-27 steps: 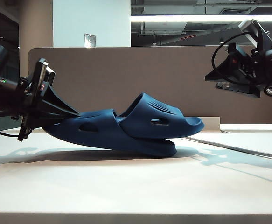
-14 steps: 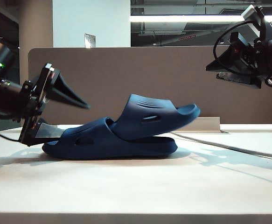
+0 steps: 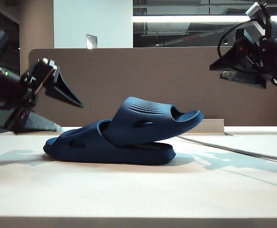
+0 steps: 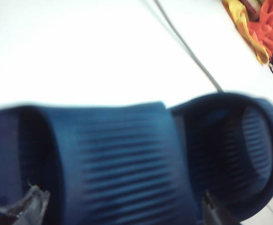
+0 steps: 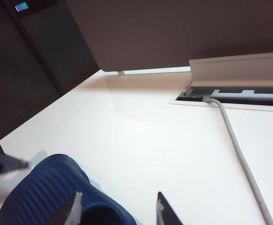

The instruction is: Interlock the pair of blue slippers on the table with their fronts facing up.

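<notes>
Left end effector [image 3: 50, 102] at the frame's left, fingers spread wide, gripping nothing, just off the toe end. Pair of blue slippers [image 3: 114, 140] centre frame on the tabletop [image 3: 138, 194], interlocked, upper one tilted, straps up. Right end effector [image 3: 238, 71] upper right, spread, well clear.

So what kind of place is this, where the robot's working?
Probably an office or lab: a desk-style table with a divider panel, a cable running to a desk slot, and ceiling strip lighting.
</notes>
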